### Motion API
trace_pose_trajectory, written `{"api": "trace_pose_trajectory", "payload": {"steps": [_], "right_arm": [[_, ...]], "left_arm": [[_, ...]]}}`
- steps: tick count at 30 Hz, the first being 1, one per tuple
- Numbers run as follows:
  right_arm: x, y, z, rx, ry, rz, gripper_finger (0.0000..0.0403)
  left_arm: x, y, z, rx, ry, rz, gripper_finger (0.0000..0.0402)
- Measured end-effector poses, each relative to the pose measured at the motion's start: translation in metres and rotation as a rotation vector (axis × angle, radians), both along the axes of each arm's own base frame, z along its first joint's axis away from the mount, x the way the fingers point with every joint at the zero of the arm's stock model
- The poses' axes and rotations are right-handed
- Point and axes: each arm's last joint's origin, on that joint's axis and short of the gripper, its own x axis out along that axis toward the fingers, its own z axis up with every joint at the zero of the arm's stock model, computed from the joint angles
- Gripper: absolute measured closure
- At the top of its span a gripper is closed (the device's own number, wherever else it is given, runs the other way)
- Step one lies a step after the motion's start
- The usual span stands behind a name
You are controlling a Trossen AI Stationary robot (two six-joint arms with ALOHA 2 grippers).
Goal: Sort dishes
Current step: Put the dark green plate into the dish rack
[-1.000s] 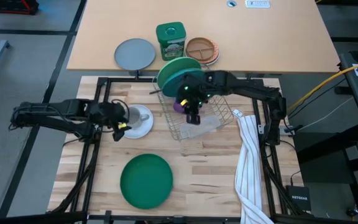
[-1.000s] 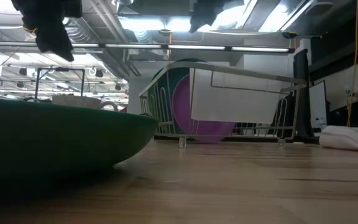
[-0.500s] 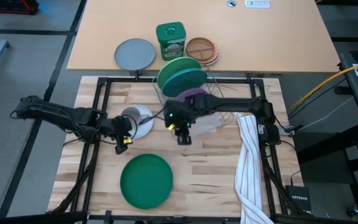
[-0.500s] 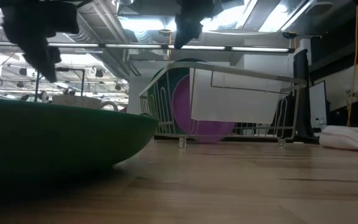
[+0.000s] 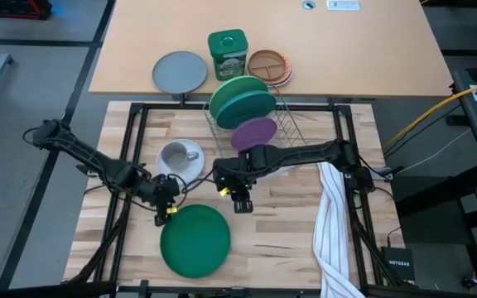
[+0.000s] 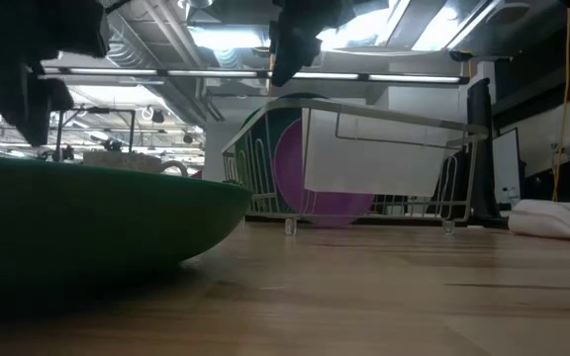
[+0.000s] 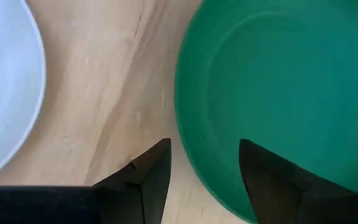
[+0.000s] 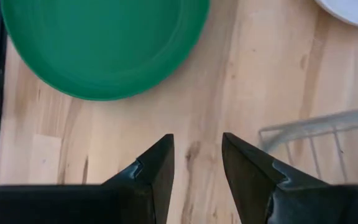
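Left gripper [image 5: 166, 197], high view: fingers spread, nothing held, poised at the upper left rim of the dark green plate [image 5: 195, 240], which lies flat on the wooden table [image 5: 280, 236]. Right gripper [image 5: 240, 199]: fingers parted, empty, over bare wood just beside the plate's upper right edge. Grey mug [image 5: 175, 155] on white saucer [image 5: 187, 165], near both grippers. Light green plate [image 5: 237, 88], teal plate [image 5: 247, 104] and purple plate [image 5: 254, 132] on edge in the wire rack [image 5: 284, 128]

Low view: dark green plate [image 6: 97, 218] fills the foreground; rack [image 6: 364, 158] with purple plate [image 6: 300, 178] behind

Left wrist view: fingers [image 7: 157, 177] straddle the plate [image 7: 278, 93] rim, one over wood, one over the plate; saucer [image 7: 5, 87] to the side

Right wrist view: fingers [image 8: 160, 165] over wood, plate [image 8: 104, 43] ahead, apart from them; rack wire [image 8: 316, 127] near
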Motion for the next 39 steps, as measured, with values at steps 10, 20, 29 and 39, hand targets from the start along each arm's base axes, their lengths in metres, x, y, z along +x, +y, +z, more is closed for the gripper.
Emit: {"api": "trace_pose_trajectory", "payload": {"steps": [10, 20, 29, 39], "right_arm": [[0.01, 0.006, -0.012, 0.021, -0.016, 0.017, 0.0265], [0.018, 0.008, -0.029, 0.024, 0.009, 0.019, 0.0265], [0.018, 0.007, -0.031, 0.022, 0.021, 0.019, 0.0265], [0.014, -0.001, -0.031, -0.015, 0.062, -0.007, 0.0265]], "left_arm": [[0.016, -0.015, -0.04, 0.078, 0.18, 0.107, 0.0224], [0.028, -0.022, -0.06, 0.087, 0.205, 0.117, 0.0238], [0.029, -0.021, -0.06, 0.101, 0.195, 0.161, 0.0347], [0.031, -0.021, -0.046, 0.062, 0.126, 0.258, 0.0392]]}}
